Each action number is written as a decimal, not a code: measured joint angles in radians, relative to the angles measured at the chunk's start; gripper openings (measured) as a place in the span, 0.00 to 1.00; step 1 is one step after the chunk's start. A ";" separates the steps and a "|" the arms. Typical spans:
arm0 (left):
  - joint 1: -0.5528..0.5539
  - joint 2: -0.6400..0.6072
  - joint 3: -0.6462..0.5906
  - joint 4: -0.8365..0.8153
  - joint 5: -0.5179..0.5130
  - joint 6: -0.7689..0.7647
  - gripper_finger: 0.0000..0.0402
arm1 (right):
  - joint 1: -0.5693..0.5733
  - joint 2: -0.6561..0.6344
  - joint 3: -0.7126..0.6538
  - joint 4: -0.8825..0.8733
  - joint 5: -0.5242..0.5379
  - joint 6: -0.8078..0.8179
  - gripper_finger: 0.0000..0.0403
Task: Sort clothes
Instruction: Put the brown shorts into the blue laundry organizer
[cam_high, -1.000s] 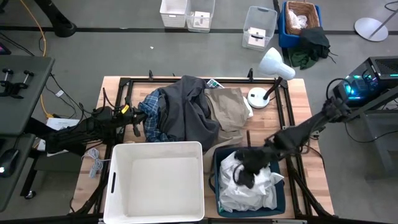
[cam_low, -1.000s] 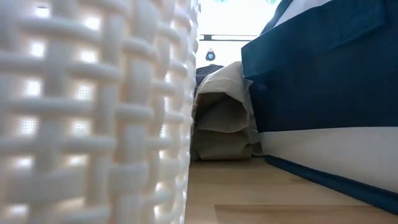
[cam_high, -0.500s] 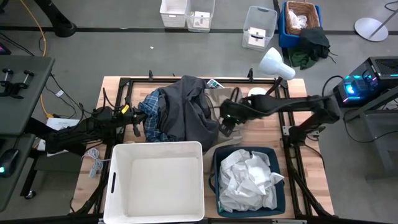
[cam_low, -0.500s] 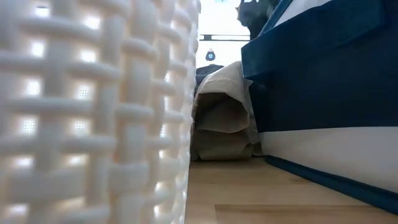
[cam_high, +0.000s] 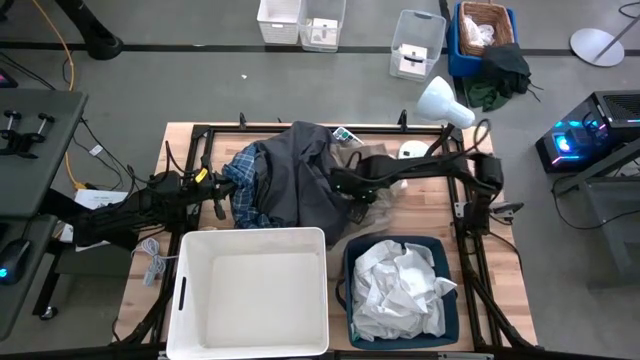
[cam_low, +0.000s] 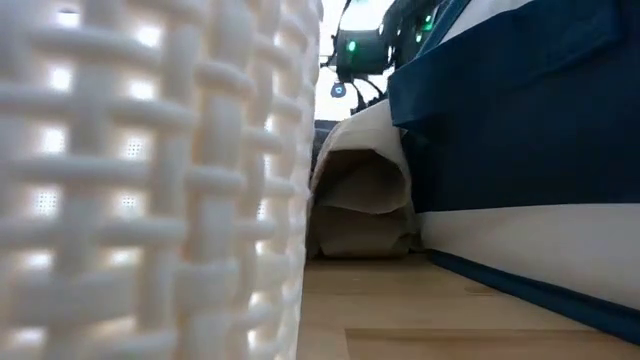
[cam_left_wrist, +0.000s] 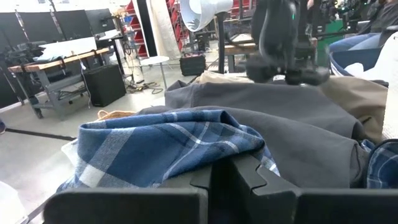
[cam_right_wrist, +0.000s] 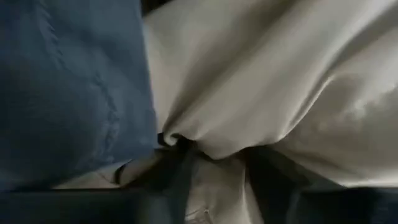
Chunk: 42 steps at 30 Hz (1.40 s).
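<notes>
The beige khaki garment (cam_high: 385, 200) lies on the table beside the dark grey garment (cam_high: 300, 180), which lies over the blue-and-white plaid shirt (cam_high: 245, 190). The white garment (cam_high: 400, 285) lies in the blue bin (cam_high: 347, 270). My right gripper (cam_high: 355, 198) is open and down on the beige garment at its edge beside the grey one. My left gripper (cam_high: 220, 203) is shut at the plaid shirt's left edge (cam_left_wrist: 161, 143). My right gripper comes from above, pointing down, onto the beige garment near its edge beside the dark grey garment (cam_right_wrist: 74, 93). Its open fingers (cam_right_wrist: 180, 177) stand in the cloth with a raised beige fold (cam_right_wrist: 217, 146) between them. The garment lies on the table. My left gripper: I cannot tell whether it touches the plaid shirt.
A white woven basket (cam_high: 180, 290) stands at the table's near edge, left of the blue bin. A white lamp (cam_high: 440, 105) stands at the far right with its base (cam_high: 412, 160) by the beige garment. In the low view the beige garment (cam_low: 360, 190) shows between basket and bin.
My right gripper has gone from above the white garment in the blue bin toward the table's far edge and left, and has come down on the beige garment. The white garment stays in the bin.
</notes>
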 joint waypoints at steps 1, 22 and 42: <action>0.000 0.000 0.000 0.000 0.000 0.000 0.04 | 0.000 0.012 0.000 -0.008 0.000 -0.007 0.26; 0.000 0.000 0.000 0.000 -0.011 0.000 0.04 | 0.151 -0.449 0.573 -0.271 0.218 0.211 0.00; 0.000 0.000 0.000 0.001 -0.015 0.000 0.04 | 0.681 -0.578 0.837 0.078 0.226 -0.109 0.00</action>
